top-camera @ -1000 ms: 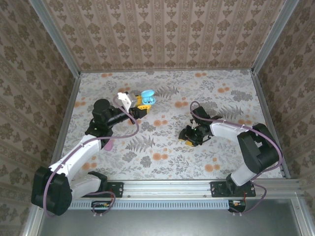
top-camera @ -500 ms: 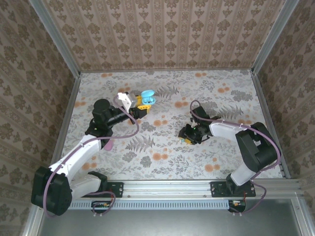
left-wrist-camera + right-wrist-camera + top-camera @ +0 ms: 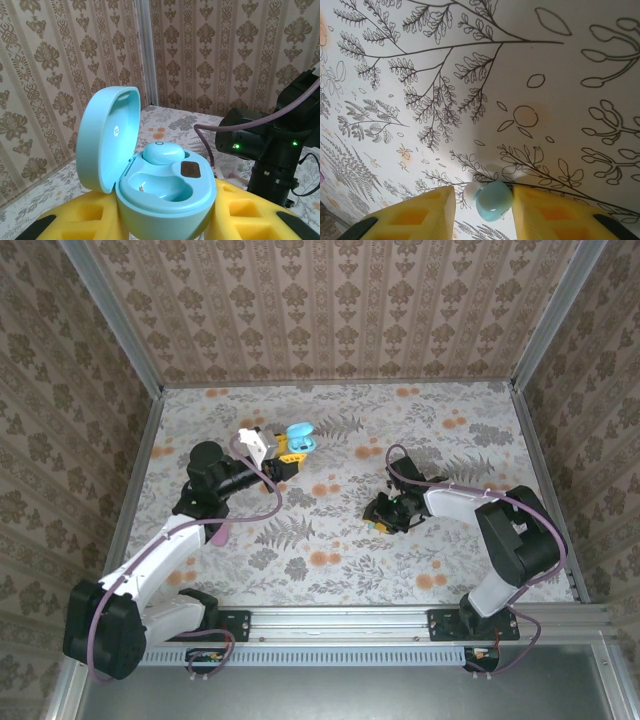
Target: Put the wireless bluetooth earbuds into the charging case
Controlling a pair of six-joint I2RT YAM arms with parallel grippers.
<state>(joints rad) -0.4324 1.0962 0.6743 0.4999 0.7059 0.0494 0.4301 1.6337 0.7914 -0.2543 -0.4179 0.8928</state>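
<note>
My left gripper [image 3: 290, 448] is shut on the pale cyan charging case [image 3: 165, 200] and holds it above the table at the back left, lid [image 3: 107, 135] swung open. One cyan earbud [image 3: 162, 152] sits in the far socket; the near socket is bare. A second cyan earbud [image 3: 494, 200] with a white tip lies on the table between the yellow fingers [image 3: 427, 212] of my right gripper [image 3: 484, 205]. The right finger touches it and a small gap stays at the left finger. That gripper [image 3: 385, 517] is low over the table's middle right.
The floral table [image 3: 330, 560] is walled in by patterned panels on three sides. A small pink object [image 3: 218, 533] lies beside my left arm's forearm. In the left wrist view the right arm [image 3: 260, 145] stands behind the case.
My right gripper's fingers have narrowed around the cyan earbud on the table and the gripper has edged slightly left. The left arm and the case have held still.
</note>
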